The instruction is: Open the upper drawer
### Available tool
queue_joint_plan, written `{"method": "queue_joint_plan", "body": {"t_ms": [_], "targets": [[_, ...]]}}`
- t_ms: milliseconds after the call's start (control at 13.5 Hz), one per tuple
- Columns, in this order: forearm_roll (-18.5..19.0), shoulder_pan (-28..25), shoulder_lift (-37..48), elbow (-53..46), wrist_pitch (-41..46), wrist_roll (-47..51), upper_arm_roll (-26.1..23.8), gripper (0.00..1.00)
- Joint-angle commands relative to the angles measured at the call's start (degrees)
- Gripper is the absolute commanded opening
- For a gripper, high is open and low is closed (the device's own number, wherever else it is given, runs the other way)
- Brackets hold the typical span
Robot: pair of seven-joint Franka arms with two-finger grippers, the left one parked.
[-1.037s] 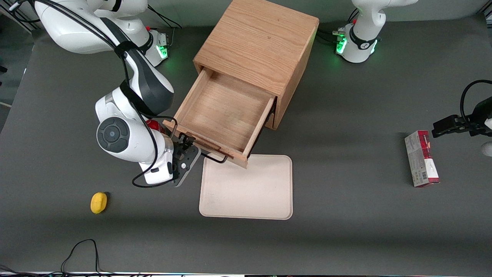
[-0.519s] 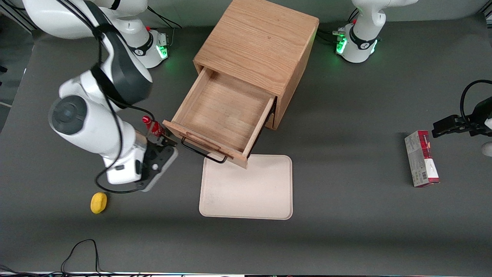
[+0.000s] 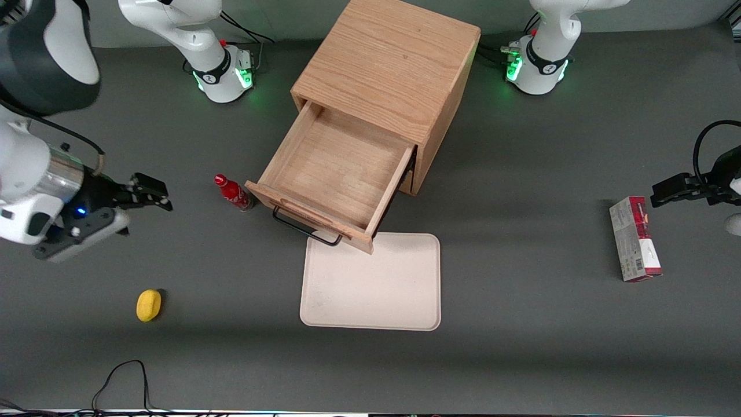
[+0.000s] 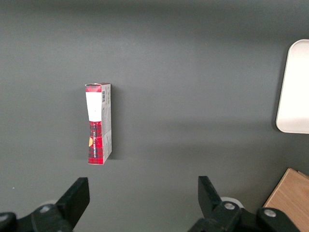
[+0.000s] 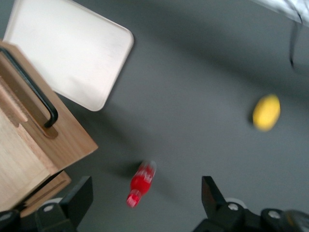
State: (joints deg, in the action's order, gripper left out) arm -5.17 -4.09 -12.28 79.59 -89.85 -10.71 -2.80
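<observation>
The oak cabinet (image 3: 388,63) stands at the middle of the table. Its upper drawer (image 3: 341,174) is pulled far out toward the front camera and its light-wood inside is bare. The black wire bar handle (image 3: 304,227) hangs free on the drawer's front. My right gripper (image 3: 155,194) is open and holds nothing. It hovers well away from the drawer, toward the working arm's end of the table. The right wrist view shows the drawer's front corner (image 5: 63,140), the handle (image 5: 31,89) and my open gripper (image 5: 146,200) above the table.
A small red bottle (image 3: 233,193) stands beside the drawer's front corner, also in the right wrist view (image 5: 141,183). A yellow lemon (image 3: 149,304) lies nearer the camera. A beige tray (image 3: 370,282) lies in front of the drawer. A red box (image 3: 635,238) lies toward the parked arm's end.
My right gripper has left the handle and drawn far back toward the working arm's end of the table, rising. The drawer has stayed pulled out. The red bottle has come fully into view.
</observation>
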Motion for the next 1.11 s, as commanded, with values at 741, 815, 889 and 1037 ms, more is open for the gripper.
{"method": "queue_joint_plan", "body": {"t_ms": [741,815,889,1037], "targets": [[1.6,-0.6,17.6,21.0,-4.7,13.2,7.8,1.0],[2.0,-0.7,16.9,20.5,-4.2,13.8,7.8,1.0],[3.5,-0.7,16.7,20.0,-5.4,14.5,7.8,1.0],[3.5,-0.7,15.4,17.4,-5.7,15.4,8.0,1.0]]}}
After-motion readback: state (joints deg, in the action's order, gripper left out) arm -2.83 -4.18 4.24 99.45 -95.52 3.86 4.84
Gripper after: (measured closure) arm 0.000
